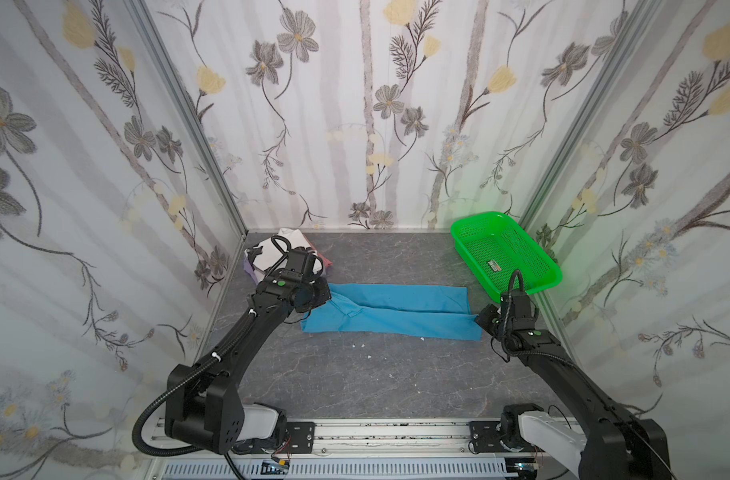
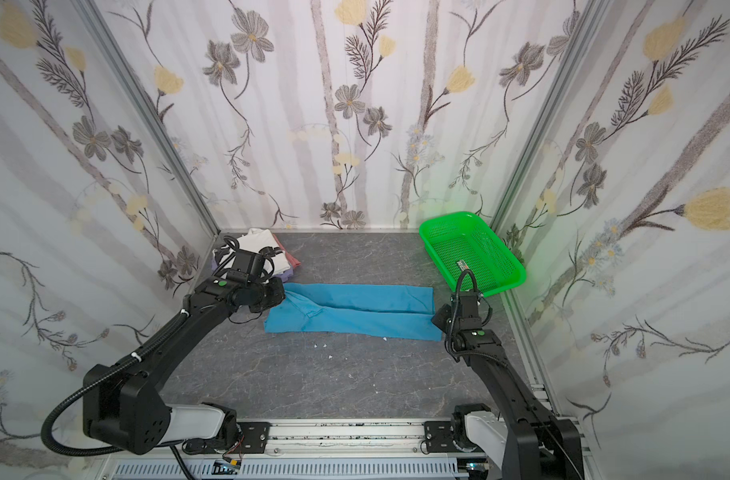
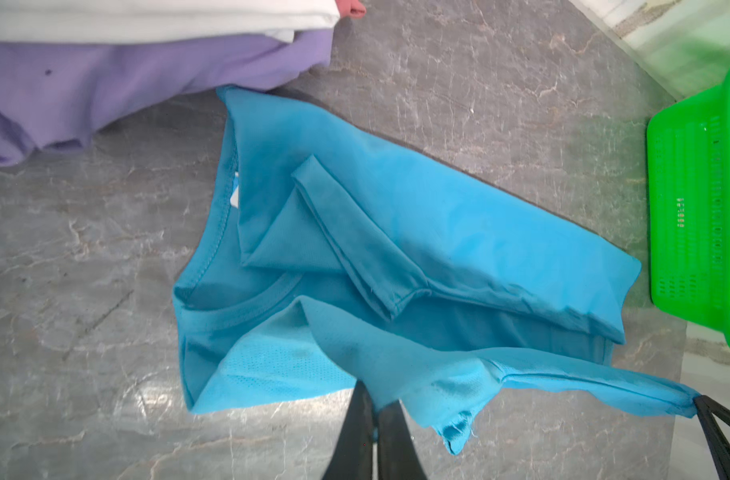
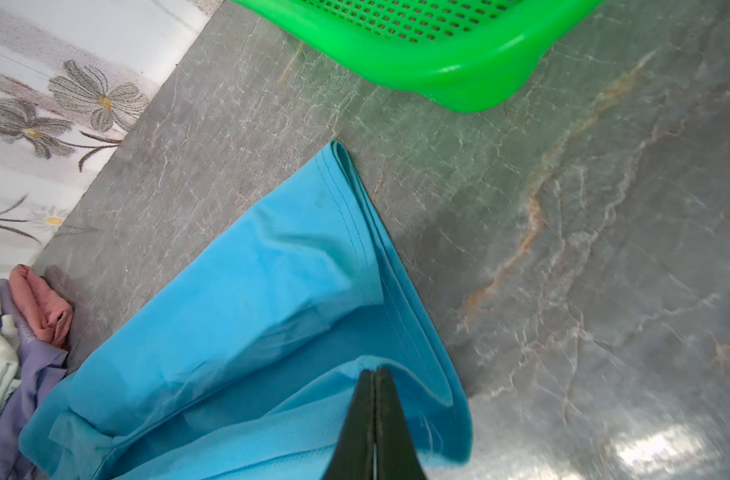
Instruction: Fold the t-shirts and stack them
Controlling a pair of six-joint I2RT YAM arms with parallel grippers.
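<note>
The bright blue t-shirt lies as a long strip folded lengthwise across the middle of the table. My left gripper is shut on a lifted fold of the blue cloth by the collar end. My right gripper is shut on the raised near edge at the hem end, seen at the strip's right end. A stack of folded t-shirts sits in the back left corner: white on top, lavender below, and pinkish-red beside them.
A green mesh basket stands tilted against the right wall at the back, close to the shirt's hem end. Flowered walls enclose the table on three sides. Small white scraps lie on the grey marble top in front of the shirt.
</note>
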